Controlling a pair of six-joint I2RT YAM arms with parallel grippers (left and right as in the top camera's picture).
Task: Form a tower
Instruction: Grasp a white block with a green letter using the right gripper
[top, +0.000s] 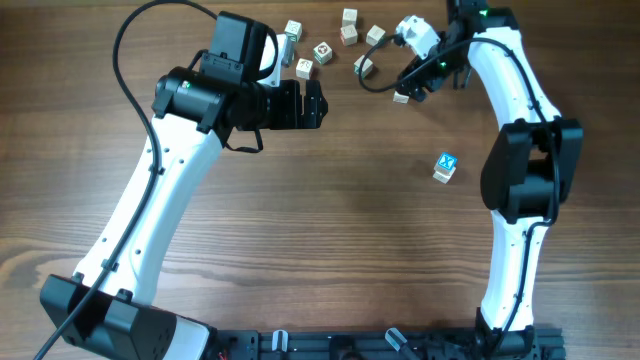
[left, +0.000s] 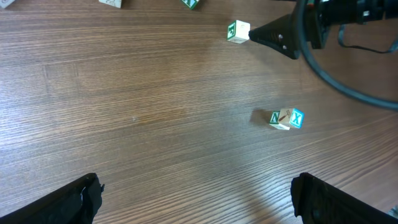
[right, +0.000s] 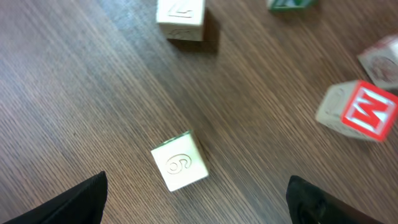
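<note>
Loose cubes near right hand

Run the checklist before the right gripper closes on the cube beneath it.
1. Right gripper open: ok, fingers wide apart.
2. Green-edged cube between its fingers: ok, roughly centred, lying flat.
3. Neighbours clear: ok, the red-marked cube stands apart.
4. Left gripper out of the way: ok, open, holding nothing, away from the right arm.
5. Tower base ready: ok, the blue-marked cube sits on another cube, with nothing on top of it.
</note>
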